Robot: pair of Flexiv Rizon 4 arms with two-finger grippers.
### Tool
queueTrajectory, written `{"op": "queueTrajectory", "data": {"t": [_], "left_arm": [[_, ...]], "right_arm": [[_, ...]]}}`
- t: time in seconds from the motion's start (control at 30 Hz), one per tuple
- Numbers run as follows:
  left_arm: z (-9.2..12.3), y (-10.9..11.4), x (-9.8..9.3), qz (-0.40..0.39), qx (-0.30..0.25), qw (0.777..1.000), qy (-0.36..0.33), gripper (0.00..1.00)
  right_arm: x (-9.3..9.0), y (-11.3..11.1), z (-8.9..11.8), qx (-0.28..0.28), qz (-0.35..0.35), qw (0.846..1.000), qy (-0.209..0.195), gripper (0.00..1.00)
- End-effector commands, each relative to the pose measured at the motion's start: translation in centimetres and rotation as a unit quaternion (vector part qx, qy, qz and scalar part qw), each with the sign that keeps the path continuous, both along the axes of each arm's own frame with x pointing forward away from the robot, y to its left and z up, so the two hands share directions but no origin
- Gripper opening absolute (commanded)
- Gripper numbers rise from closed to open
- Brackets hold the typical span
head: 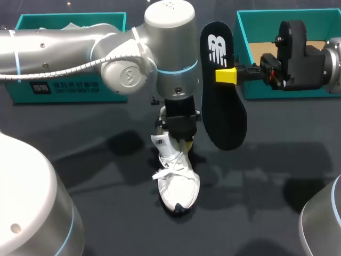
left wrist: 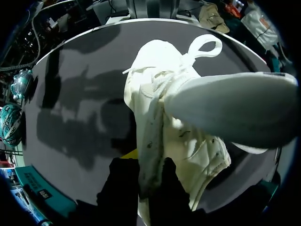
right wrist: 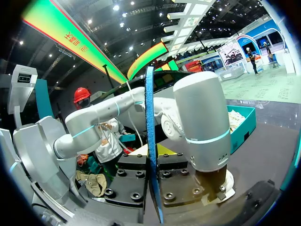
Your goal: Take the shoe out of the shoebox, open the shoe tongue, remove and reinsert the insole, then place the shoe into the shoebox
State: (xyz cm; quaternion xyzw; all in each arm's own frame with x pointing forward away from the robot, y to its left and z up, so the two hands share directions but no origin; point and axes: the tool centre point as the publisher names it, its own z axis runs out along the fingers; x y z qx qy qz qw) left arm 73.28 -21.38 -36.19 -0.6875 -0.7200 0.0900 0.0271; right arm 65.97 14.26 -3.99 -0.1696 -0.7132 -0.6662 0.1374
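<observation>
On the shoe [head: 178,181], left claw [head: 184,141] clamps downward; right claw [head: 226,76] holds insole [head: 226,114] aloft.

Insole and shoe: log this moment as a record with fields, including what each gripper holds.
insole: out of the shoe, held in the air beside it, not touching it
shoe: white, sole down on the table
right gripper: shut on the insole's edge
left gripper: shut on the shoe at its opening
left teal box: rear of the table
right teal box: rear of the table
step: insole removed, not yet reinserted
</observation>
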Motion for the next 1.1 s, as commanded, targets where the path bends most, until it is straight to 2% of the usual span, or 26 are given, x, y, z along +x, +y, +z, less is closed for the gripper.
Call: {"op": "queueTrajectory", "data": {"t": [0.03, 0.33, 0.4, 0.47, 0.57, 0.67, 0.77, 0.9, 1.0, 1.1], "left_arm": [[-0.8, -1.0, -0.1, -0.007, 0.006, 1.000, -0.001, 0.00], [-1.5, -1.8, -0.2, -0.020, 0.007, 1.000, 0.015, 0.00], [-1.3, -1.8, -0.3, -0.022, 0.002, 1.000, 0.014, 0.08], [-0.9, -1.7, -0.3, -0.026, -0.007, 1.000, 0.010, 0.33], [-0.2, -1.7, -0.1, -0.026, -0.021, 0.999, 0.004, 0.50], [1.1, -1.6, 0.0, -0.027, -0.043, 0.999, -0.013, 0.82], [3.3, -1.6, 0.2, -0.025, -0.075, 0.996, -0.043, 1.00], [7.2, -1.6, 0.6, -0.010, -0.148, 0.986, -0.069, 1.00], [10.8, -1.3, 1.3, 0.028, -0.249, 0.966, -0.061, 1.00], [10.8, -1.3, 1.3, 0.028, -0.249, 0.966, -0.061, 1.00]], "right_arm": [[0.0, 0.2, -0.1, 0.000, -0.001, 1.000, 0.000, 0.00], [0.0, 0.2, -0.1, 0.000, -0.001, 1.000, 0.000, 0.00], [0.0, 0.2, -0.1, 0.000, -0.001, 1.000, 0.000, 0.00], [0.0, 0.2, -0.1, 0.000, -0.001, 1.000, 0.000, 0.00], [0.0, 0.2, -0.1, 0.000, -0.001, 1.000, 0.000, 0.00], [0.0, 0.2, -0.1, 0.000, -0.001, 1.000, 0.000, 0.00], [0.0, 0.2, -0.1, 0.000, -0.001, 1.000, 0.000, 0.00], [0.0, 0.2, -0.1, 0.000, -0.001, 1.000, 0.000, 0.00], [0.0, 0.2, -0.1, 0.000, -0.001, 1.000, 0.000, 0.00], [0.0, 0.2, -0.1, 0.000, -0.001, 1.000, 0.000, 0.00]]}}
